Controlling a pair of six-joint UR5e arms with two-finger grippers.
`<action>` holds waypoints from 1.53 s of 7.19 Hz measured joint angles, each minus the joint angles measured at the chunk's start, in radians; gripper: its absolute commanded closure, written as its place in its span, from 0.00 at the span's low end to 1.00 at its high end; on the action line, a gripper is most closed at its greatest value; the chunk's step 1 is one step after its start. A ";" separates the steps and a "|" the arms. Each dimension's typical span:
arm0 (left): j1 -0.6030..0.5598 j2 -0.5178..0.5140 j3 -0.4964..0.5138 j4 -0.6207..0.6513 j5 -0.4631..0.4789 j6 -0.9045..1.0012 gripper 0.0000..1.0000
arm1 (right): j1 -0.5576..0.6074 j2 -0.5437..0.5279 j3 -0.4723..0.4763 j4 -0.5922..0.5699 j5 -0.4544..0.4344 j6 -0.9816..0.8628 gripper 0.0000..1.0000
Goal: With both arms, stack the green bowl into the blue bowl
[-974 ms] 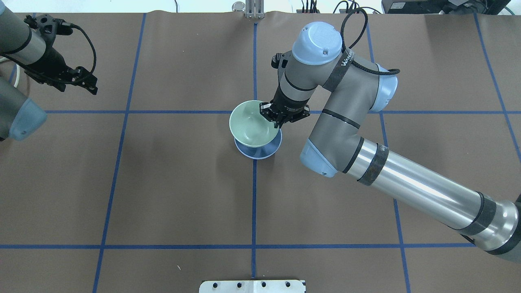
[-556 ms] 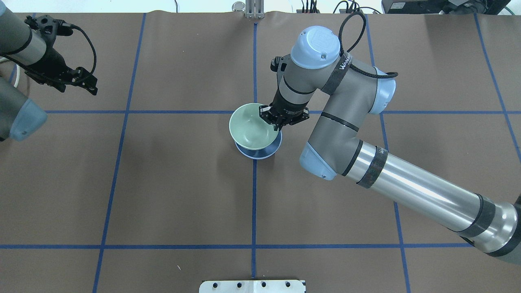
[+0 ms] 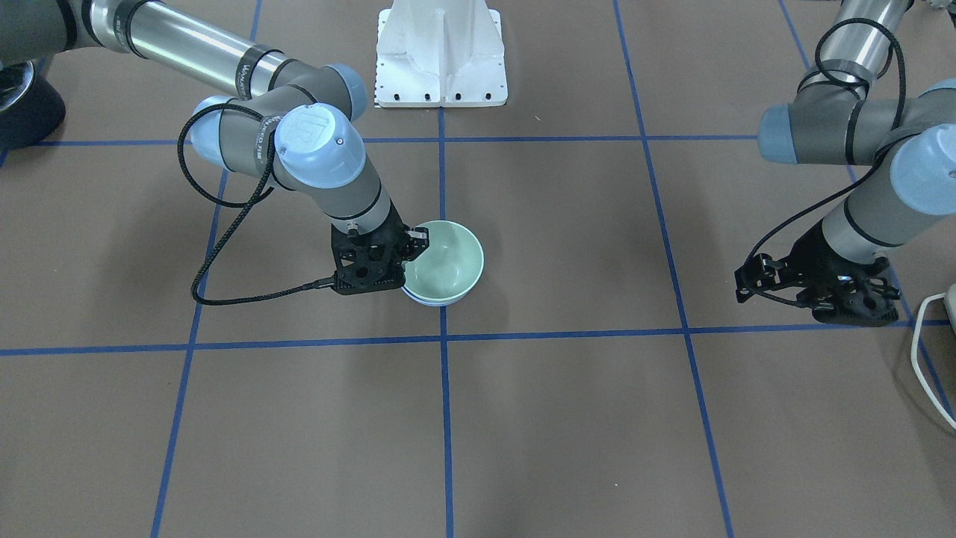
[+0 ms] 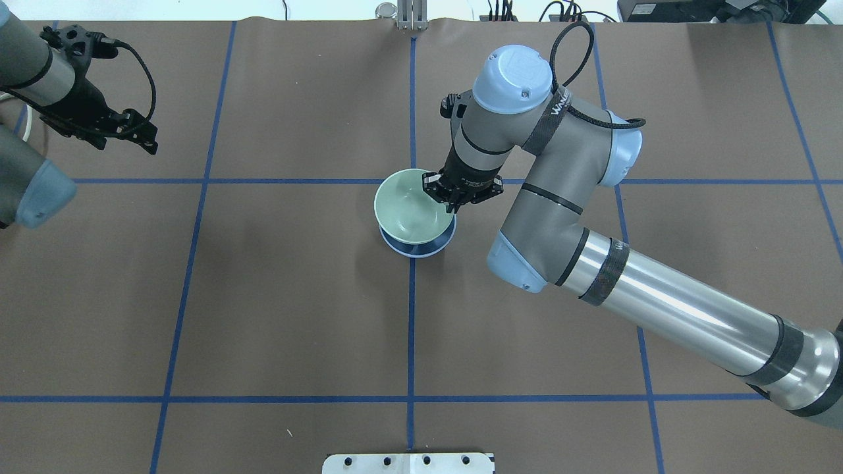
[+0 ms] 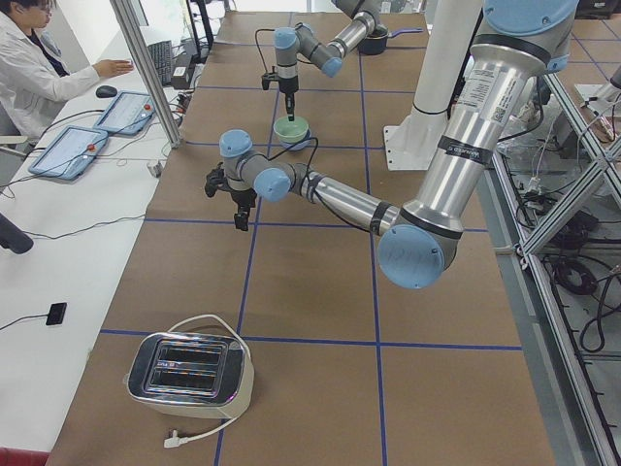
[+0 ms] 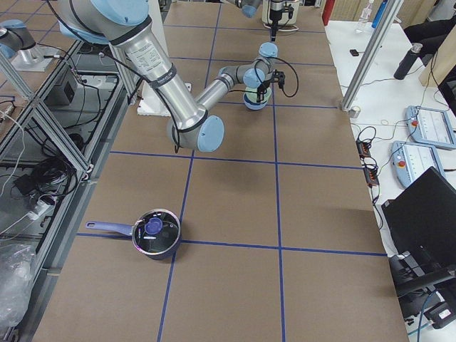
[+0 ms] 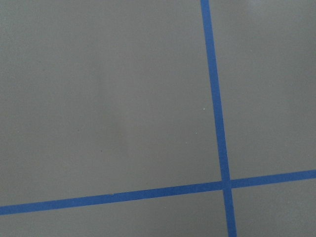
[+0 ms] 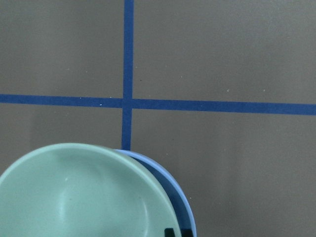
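Note:
The pale green bowl (image 4: 407, 205) sits low in the periwinkle-blue bowl (image 4: 421, 249) at the table's middle, slightly off-centre, so only a sliver of blue rim shows. My right gripper (image 4: 452, 201) is shut on the green bowl's right rim. In the front view the green bowl (image 3: 447, 261) nearly covers the blue bowl (image 3: 441, 302), with the right gripper (image 3: 407, 258) on its rim. The right wrist view shows the green bowl (image 8: 84, 197) over the blue bowl (image 8: 180, 197). My left gripper (image 4: 148, 139) is open and empty, far off at the table's left.
A white mounting post (image 3: 441, 52) stands at the robot's side of the table. A toaster (image 5: 189, 374) stands at the left end and a dark pot (image 6: 155, 234) at the right end. An operator (image 5: 29, 68) sits at a side table.
The right gripper has lowered the green bowl further into the blue bowl, so less blue shows. The left arm has not moved.

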 measured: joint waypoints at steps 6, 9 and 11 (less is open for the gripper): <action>0.000 0.000 0.000 -0.002 0.000 0.000 0.03 | 0.000 -0.001 0.000 -0.001 0.000 0.008 0.93; 0.000 0.000 0.000 -0.003 0.000 0.000 0.03 | 0.000 -0.001 0.000 0.000 -0.002 0.008 0.00; 0.000 0.000 0.000 -0.003 0.000 0.000 0.03 | 0.000 -0.006 0.000 0.001 -0.008 0.000 0.00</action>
